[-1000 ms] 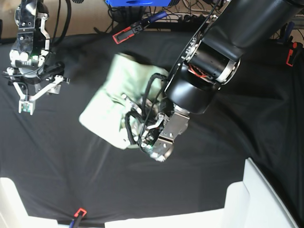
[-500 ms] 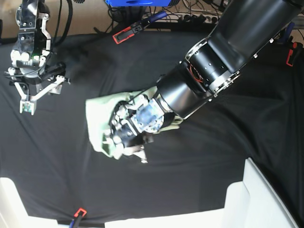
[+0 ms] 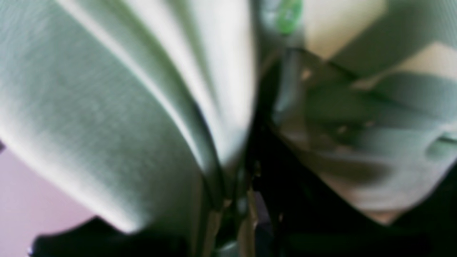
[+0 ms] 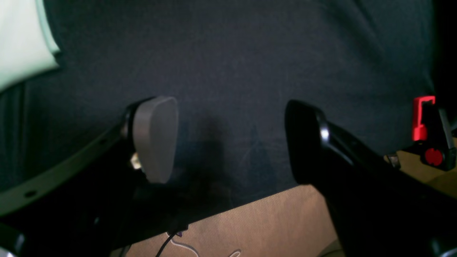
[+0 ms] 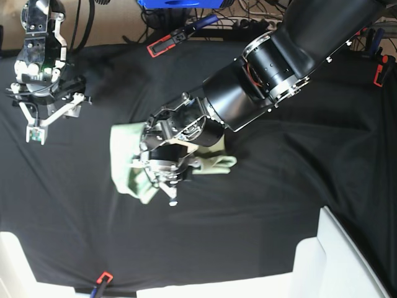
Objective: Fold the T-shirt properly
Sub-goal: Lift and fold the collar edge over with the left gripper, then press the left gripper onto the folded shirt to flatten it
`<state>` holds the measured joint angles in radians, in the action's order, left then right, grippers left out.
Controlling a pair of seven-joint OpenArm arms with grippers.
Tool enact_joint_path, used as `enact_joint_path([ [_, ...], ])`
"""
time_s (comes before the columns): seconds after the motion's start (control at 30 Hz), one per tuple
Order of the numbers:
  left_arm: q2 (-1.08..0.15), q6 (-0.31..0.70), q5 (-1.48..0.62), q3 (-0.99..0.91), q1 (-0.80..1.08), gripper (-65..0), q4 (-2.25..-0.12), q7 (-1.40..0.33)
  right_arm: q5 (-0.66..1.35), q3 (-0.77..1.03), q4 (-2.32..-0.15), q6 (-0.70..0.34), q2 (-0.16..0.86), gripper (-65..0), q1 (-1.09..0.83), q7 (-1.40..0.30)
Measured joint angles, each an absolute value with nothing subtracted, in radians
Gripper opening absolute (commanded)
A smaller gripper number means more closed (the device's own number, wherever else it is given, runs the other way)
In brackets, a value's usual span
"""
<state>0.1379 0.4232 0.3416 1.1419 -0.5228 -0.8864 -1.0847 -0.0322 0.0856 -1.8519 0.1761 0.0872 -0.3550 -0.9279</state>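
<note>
The left fingers (image 5: pixel 166 186) are nearly closed and pinch a gathered fold of the T-shirt (image 5: pixel 124 158), a pale mint-green garment. In the left wrist view the cloth fills almost the whole picture, blurred, with ridges of fabric running into the dark gap where the fingers meet. From above, the left arm (image 5: pixel 279 56), a thick black one, reaches in from the upper right and lies across the shirt, hiding its middle. The shirt shows as a crumpled patch on the left of the wrist and a narrow strip (image 5: pixel 217 164) poking out on the right. It lies near the centre of the counter, on the black cloth (image 5: pixel 279 205) that covers it.

The right fingers (image 4: pixel 228 142) stand wide apart and hold nothing. Between them only dark cloth shows, with its edge and a tan surface (image 4: pixel 271 228) below. A corner of the shirt (image 4: pixel 21 39) sits at that view's upper left, well apart from these fingers. From above, the right gripper (image 5: pixel 40 105) hangs at the far left edge of the counter. A red clip (image 5: pixel 162 45) lies near the top, and another red clip (image 5: pixel 103 278) at the bottom edge.
</note>
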Motion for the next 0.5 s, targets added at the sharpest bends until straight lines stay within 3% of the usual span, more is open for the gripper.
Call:
enact_joint_path([
  [0.5,0.142,0.424,0.448,1.134,-0.52,-65.0,-0.854,-0.974,-0.033,0.085,-1.852,0.176,0.072,-20.9,-0.352,-0.933],
])
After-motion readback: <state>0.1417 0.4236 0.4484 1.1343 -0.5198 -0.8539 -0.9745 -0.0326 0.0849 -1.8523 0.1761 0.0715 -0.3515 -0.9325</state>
